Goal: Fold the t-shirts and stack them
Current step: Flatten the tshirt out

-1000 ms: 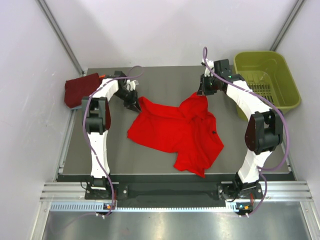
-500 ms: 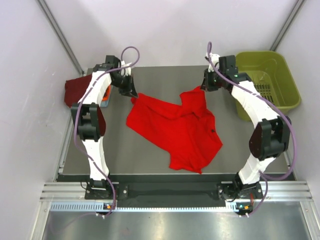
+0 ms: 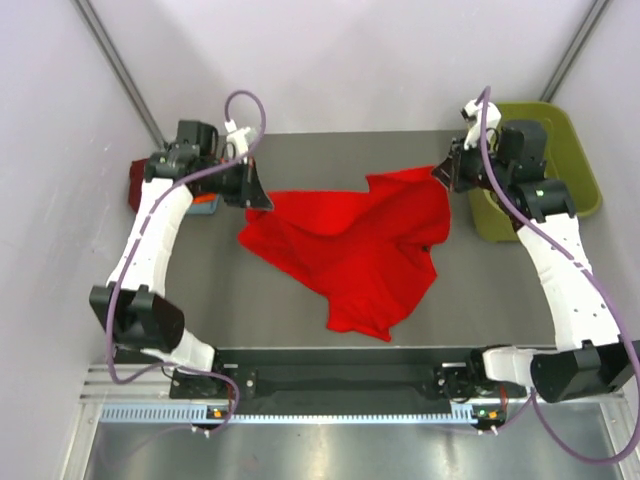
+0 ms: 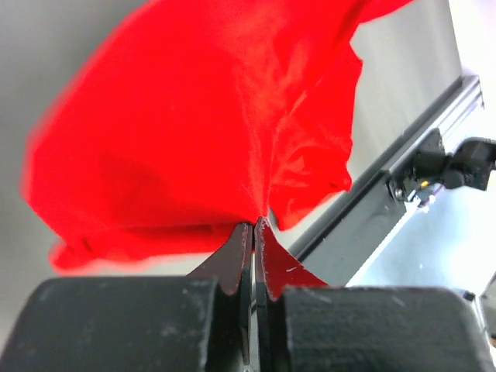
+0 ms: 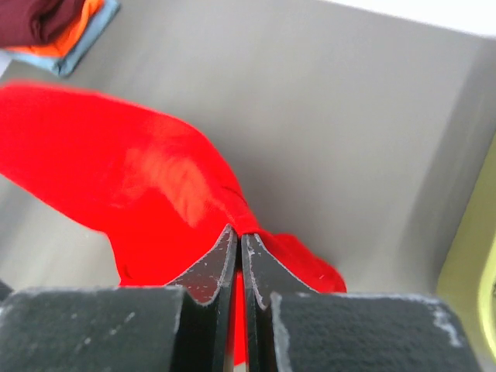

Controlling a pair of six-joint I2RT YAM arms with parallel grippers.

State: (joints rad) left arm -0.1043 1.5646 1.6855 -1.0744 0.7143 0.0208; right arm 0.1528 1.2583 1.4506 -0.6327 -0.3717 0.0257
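**Red t-shirt (image 3: 345, 250) stretched between two pinches over the middle of the table (image 3: 200, 320)**
Each grip takes only a thin fold of cloth, so a harder pull apart could slip a corner free and let the shirt fall crumpled. The right corner also hangs close to the basket (image 3: 570, 170) and could catch on it. The left gripper (image 4: 253, 229) and right gripper (image 5: 238, 232) are each clamped on the shirt's edge, jaws nearly together.

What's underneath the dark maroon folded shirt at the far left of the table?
Under the dark maroon folded shirt lies an orange folded shirt, then a grey-blue folded shirt at the bottom; only their edges show. The rest is covered.
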